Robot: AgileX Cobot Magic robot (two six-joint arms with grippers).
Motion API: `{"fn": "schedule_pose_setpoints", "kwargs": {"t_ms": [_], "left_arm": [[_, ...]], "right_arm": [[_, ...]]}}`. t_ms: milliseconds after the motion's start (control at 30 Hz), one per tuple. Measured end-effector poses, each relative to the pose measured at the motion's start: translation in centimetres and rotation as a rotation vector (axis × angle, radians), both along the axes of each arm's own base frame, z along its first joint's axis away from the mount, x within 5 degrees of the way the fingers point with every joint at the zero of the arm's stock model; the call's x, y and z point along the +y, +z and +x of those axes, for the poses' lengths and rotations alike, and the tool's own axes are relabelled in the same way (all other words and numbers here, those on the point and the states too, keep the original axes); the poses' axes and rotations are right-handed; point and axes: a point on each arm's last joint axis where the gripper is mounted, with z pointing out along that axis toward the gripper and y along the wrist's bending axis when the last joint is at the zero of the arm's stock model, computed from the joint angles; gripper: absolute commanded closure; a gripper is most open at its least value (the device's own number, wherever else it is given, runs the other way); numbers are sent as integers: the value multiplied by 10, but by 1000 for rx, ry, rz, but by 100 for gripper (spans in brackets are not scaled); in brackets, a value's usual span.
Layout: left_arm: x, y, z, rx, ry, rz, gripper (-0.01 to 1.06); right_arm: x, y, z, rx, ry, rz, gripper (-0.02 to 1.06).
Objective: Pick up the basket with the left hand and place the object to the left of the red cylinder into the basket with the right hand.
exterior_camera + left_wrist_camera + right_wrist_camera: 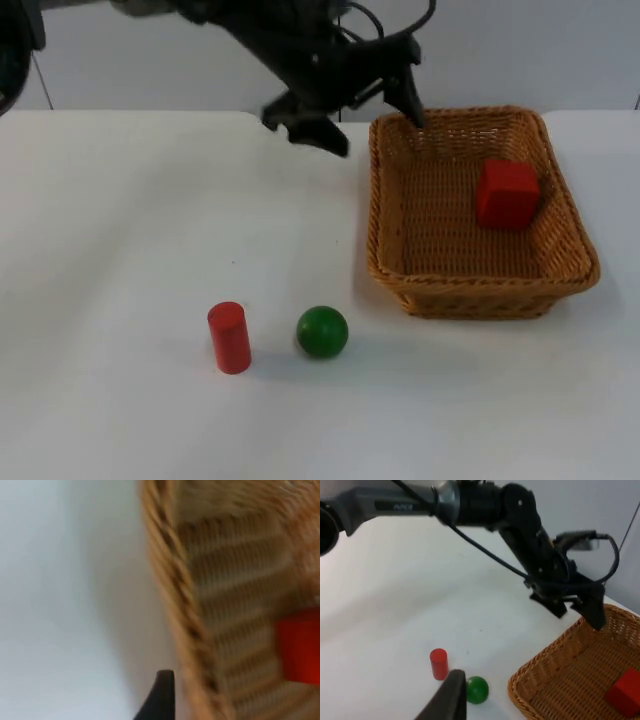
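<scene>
Left pincer (365, 105) spread wide astride basket (460, 290) rim's far left corner

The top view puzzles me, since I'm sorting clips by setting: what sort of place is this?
Most likely a robot lab test bench: a bare white table against a grey partition wall, set with a wicker basket, red cylinder and green ball, plain practice props.
</scene>
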Motion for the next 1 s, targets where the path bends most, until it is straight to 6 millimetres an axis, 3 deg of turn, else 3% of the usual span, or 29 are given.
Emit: {"fn": "schedule_pose_setpoints", "kwargs": {"t_ms": [100, 267, 400, 500, 700, 900, 1000], "left_arm": [[15, 31, -1, -57, 1, 176, 22], [20, 57, -7, -74, -10, 218, 22], [23, 98, -20, -113, -43, 219, 22], [25, 114, -28, -111, -69, 227, 22], [23, 123, -39, -83, -118, 249, 22], [-3, 136, -58, -114, -192, 256, 22], [-26, 147, -76, -145, -248, 250, 22]], "right_arm": [[0, 0, 0, -4, -1, -7, -1], [0, 0, 0, -5, -2, -9, -1], [-1, 0, 0, -8, -2, -12, -1], [-1, 1, 0, -13, -2, -10, -1], [-5, 5, -3, -51, -5, -6, -1], [-12, 12, -10, -96, -9, 9, -1], [-16, 15, -14, -122, -12, 10, -1]]}}
